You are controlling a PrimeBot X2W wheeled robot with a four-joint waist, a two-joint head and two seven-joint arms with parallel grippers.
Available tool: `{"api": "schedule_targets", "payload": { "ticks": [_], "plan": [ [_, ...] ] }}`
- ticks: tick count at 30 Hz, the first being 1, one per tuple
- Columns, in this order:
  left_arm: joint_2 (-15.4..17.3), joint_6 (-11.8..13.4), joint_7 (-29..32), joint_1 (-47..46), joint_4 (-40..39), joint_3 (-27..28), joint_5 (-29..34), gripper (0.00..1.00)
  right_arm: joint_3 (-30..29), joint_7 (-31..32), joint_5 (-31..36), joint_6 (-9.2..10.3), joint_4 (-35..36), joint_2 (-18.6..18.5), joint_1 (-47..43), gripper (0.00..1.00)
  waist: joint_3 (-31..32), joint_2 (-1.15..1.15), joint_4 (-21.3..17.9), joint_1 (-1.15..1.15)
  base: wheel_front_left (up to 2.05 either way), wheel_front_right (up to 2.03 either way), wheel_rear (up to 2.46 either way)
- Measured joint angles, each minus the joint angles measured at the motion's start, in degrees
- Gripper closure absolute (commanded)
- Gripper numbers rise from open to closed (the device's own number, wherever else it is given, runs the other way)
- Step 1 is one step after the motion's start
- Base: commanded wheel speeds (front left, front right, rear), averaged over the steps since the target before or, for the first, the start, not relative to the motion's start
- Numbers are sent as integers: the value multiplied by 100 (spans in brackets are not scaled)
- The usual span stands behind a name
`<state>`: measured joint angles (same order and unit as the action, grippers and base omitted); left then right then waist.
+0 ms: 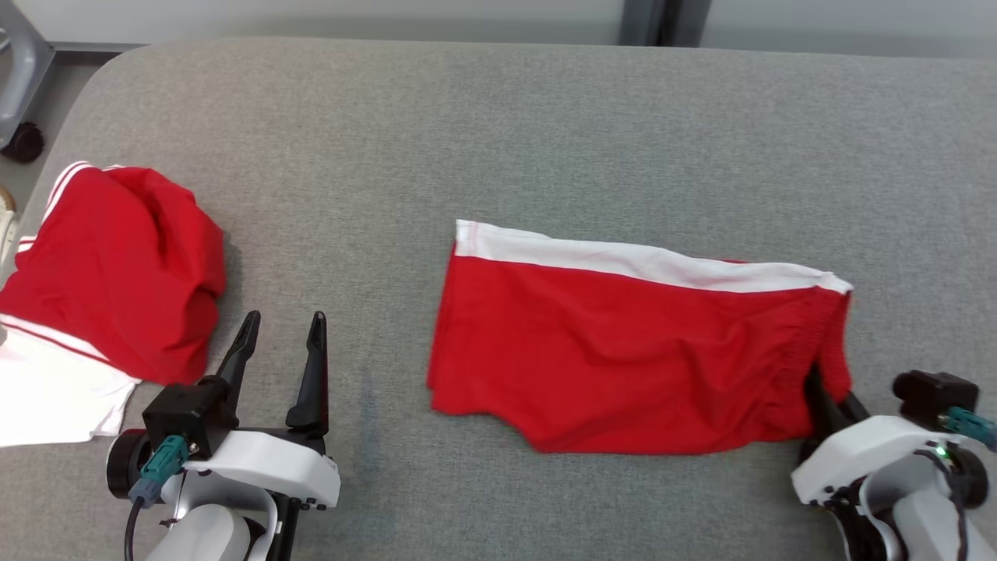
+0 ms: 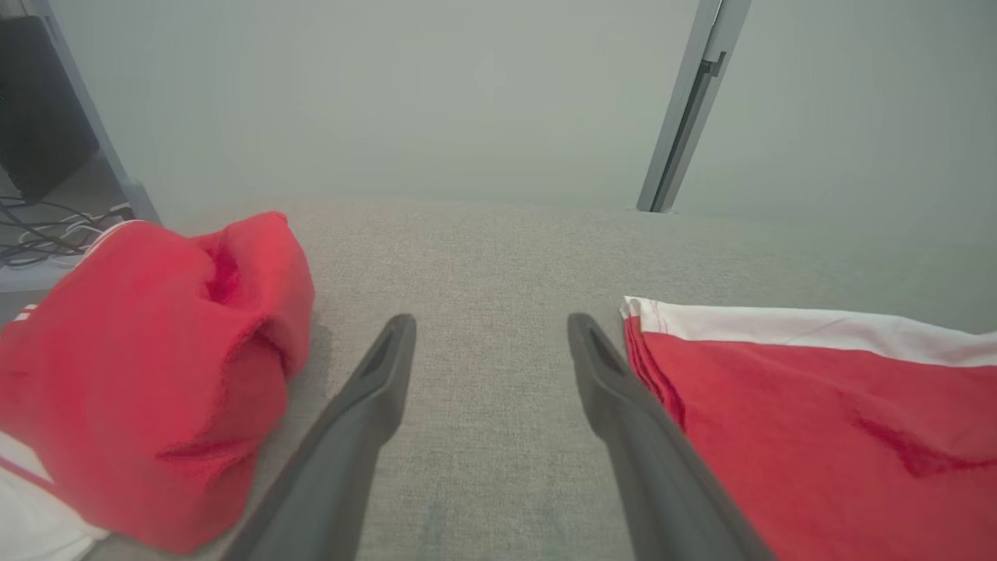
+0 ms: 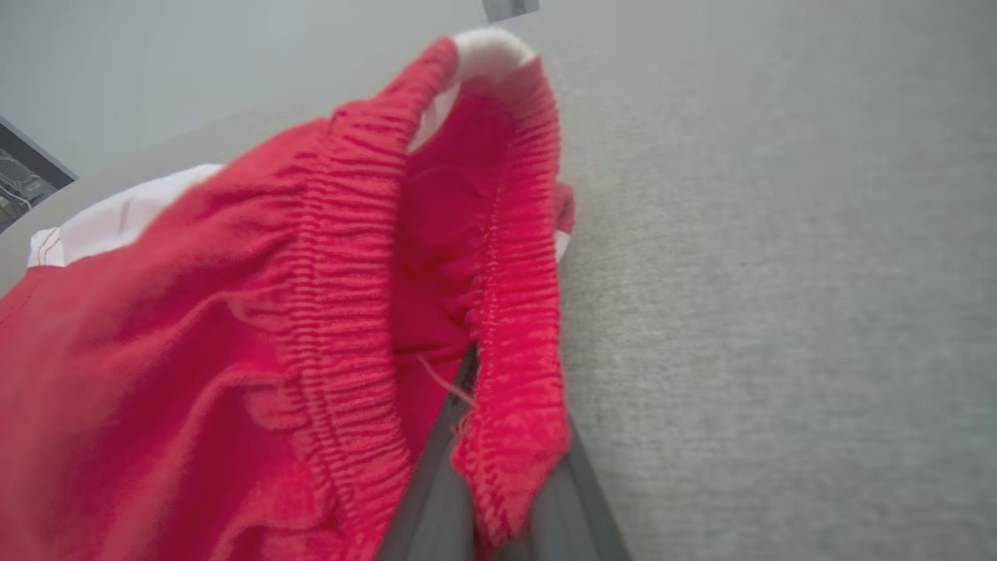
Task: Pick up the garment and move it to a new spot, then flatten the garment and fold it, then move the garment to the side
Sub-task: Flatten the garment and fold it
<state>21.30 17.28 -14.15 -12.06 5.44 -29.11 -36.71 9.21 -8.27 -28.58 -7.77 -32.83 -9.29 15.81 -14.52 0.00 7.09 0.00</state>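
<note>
Pinching the shorts [image 1: 623,351] at four o'clock, right tool [image 1: 829,401] seems mid-fold; next, carry that waistband [image 3: 514,312] toward nine o'clock; left tool [image 1: 284,319] spread, idle.

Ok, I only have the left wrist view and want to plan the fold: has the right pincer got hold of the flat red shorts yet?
Observer: Yes. The right pincer is closed on the shorts, at the gathered waistband on their right end.
Operator: Does the white stripe run all the way there?
Observer: It does; the white stripe follows the far edge up to the waistband.
Operator: Is the near edge straight?
Observer: No; toward the left corner the near edge cuts in diagonally.
</note>
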Motion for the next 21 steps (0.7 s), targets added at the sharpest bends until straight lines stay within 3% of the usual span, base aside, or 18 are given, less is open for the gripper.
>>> {"api": "schedule_targets", "payload": {
  "ticks": [10, 21],
  "plan": [
    [33, 20, 1, -8, -8, 13, -1, 0, -312, -90, -73, 19, 93, -121, -110, 100, 46, 0, -280, 0, 0, 0, 0],
    [46, 26, 51, -20, -29, -54, -2, 0, 447, 388, -628, 31, 2369, 298, -416, 100, 171, 0, -401, 0, 0, 0, 0]
  ]
}}
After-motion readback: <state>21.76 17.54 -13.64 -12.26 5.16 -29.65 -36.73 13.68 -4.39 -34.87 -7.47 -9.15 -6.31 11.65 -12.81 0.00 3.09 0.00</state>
